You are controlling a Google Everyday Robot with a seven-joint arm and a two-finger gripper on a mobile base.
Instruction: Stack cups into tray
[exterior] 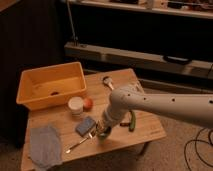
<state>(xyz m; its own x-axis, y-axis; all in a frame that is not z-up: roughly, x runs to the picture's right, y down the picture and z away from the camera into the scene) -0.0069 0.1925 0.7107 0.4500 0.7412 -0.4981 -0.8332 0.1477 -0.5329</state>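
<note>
The tray (30,80), a deep yellow-orange bin, stands at the table's back left with a small dark thing (54,93) on its floor. A white cup (76,105) sits upright just in front of the tray. My gripper (103,130) points down over the table near the front edge, on the end of the white arm that reaches in from the right. Its jaws stand open above the table, and I cannot tell whether anything touches them.
An orange fruit (88,103) lies beside the white cup. A blue sponge (85,126) and a fork (80,143) lie left of the gripper, a grey cloth (45,145) at the front left. A green vegetable (132,120) lies right, a spoon (107,82) behind.
</note>
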